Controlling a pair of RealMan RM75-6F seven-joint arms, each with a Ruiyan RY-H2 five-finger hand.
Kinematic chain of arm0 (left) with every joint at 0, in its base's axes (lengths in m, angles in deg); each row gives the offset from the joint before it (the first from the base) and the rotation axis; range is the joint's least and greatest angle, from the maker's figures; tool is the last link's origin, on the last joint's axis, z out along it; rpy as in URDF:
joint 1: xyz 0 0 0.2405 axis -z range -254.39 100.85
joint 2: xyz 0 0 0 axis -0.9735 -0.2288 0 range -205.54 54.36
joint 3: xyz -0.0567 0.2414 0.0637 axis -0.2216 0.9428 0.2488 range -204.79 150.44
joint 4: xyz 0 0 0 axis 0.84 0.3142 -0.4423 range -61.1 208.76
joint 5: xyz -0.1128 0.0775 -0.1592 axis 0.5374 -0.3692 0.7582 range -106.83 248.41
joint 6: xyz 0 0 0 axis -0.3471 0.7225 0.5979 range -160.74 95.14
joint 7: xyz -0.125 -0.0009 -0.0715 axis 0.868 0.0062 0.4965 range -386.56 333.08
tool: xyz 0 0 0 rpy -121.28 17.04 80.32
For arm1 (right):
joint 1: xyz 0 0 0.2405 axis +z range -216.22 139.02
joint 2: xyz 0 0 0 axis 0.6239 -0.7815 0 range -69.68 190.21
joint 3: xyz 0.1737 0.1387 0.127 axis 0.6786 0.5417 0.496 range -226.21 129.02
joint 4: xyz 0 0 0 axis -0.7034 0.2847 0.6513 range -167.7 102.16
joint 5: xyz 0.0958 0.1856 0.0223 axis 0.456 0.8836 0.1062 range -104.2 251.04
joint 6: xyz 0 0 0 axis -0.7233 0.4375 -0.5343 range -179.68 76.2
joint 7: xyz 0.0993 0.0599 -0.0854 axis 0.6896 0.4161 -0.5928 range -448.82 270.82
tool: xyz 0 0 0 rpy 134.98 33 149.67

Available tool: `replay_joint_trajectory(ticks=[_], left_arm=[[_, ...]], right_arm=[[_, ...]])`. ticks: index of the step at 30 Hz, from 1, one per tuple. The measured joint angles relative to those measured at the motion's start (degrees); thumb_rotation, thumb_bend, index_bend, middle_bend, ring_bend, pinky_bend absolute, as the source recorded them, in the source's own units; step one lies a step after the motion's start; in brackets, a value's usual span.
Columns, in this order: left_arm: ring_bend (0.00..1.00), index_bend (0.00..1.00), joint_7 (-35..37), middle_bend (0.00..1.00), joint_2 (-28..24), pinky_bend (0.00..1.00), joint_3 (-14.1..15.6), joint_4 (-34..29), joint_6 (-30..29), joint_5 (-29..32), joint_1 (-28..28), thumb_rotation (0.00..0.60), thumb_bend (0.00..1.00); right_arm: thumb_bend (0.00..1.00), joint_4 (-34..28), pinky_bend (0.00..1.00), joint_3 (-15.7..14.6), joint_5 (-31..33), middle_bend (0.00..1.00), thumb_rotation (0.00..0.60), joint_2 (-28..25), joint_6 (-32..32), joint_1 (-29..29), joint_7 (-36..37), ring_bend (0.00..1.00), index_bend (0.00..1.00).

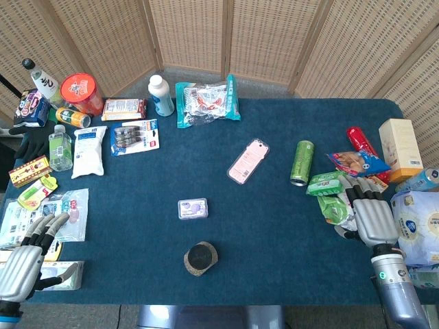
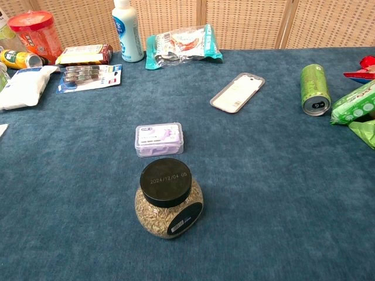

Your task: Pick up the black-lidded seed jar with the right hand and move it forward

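The black-lidded seed jar [image 1: 201, 258] stands upright at the near edge of the blue table [image 1: 288, 233], at about 6 o'clock from the table's middle, its lid stamped with a date in the chest view; nothing touches it. Just beyond it, at 12 o'clock, lies a small lilac plastic box [image 1: 193, 208], close but apart. The right hand [image 1: 371, 215] rests at 3 o'clock, palm down, fingers extended and slightly apart, holding nothing, its fingertips at the green snack packets [image 1: 328, 185]. The left hand [image 1: 26, 258] sits at 9 o'clock near the table's corner, fingers loosely spread and empty, over flat packets. Farther off, a pink phone case [image 1: 248, 161] lies at 1 o'clock and a green can [image 1: 301, 163] on its side at 2 o'clock. At the far edge, a white bottle [image 1: 161, 95] and a teal snack bag [image 1: 207, 101] sit at 11 to 12 o'clock.
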Motion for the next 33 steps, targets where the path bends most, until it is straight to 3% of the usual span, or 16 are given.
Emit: replay_joint_trajectory(ticks=[10, 16, 23, 33], left_arm=[[0.0, 0.0, 1.1, 0.13, -0.58, 0.0, 0.38, 0.11, -0.38, -1.53, 0.12, 0.6, 0.3], [0.0, 0.0, 1.54, 0.13, -1.87, 0.0, 0.5, -0.71, -0.54, -2.32, 0.38, 0.6, 0.3], [0.0, 0.0, 3.08, 0.13, -3.14, 0.0, 0.05, -1.38, -0.23, -2.5, 1.26, 0.6, 0.3], [0.0, 0.0, 5.79, 0.13, -3.79, 0.0, -1.01, -0.29, -0.14, -2.02, 2.42, 0.6, 0.3]], right_arm=[[0.19, 0.2, 0.0, -0.47, -3.8, 0.0, 0.6, 1.0, -1.78, -1.16, 2.86, 0.0, 0.0], [0.17, 0.7, 0.0, -0.62, -9.73, 0.0, 0.6, 0.14, -5.39, -0.87, 12.54, 0.0, 0.0], [0.16, 2.3, 0.0, -1.89, -20.54, 0.0, 0.6, 0.26, -16.78, 3.08, 25.6, 0.0, 0.0], [0.13, 4.09, 0.0, -2.55, -24.82, 0.0, 0.6, 6.91, -28.53, 10.75, 27.33, 0.0, 0.0]])
